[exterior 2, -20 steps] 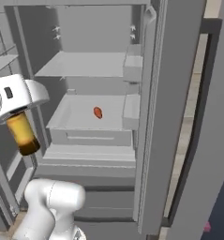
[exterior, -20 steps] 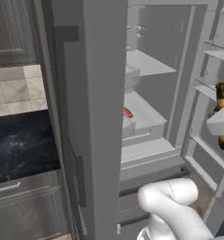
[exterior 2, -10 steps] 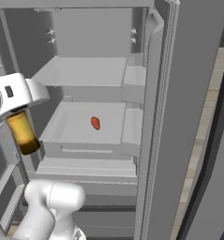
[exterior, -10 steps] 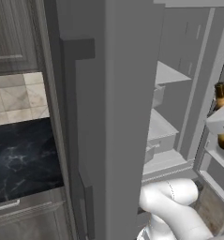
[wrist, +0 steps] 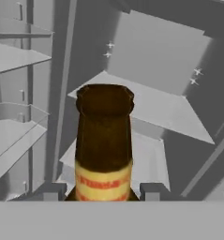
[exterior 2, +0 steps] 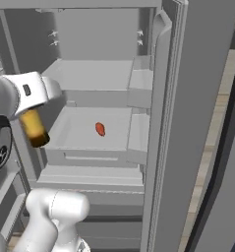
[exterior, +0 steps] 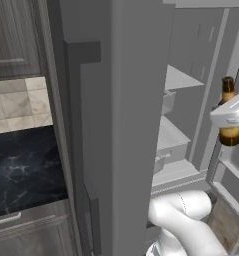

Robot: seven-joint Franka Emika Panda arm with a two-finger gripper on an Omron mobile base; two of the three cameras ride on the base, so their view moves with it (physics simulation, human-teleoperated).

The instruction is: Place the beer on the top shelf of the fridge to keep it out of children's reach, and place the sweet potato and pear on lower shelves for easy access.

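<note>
I've got the two-finger gripper [wrist: 103,193] pinching the slim brown glass beer bottle [wrist: 104,145] high on its body; smooth, breakable glass, likely top-heavy.

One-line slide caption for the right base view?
Pincer holds the beer before the open fridge; sweet potato lies on a lower shelf.

Rendered frames, flat even light, no visible source. Fridge [exterior 2: 104,88] interior pale grey, moderately bright; soft shading under the shelves and along the far wall. Near door face in left base view darker, in shade. No glare, no motion blur. Low resolution, soft jagged edges. Beer [wrist: 104,140] label slightly fuzzy in hand view.
</note>
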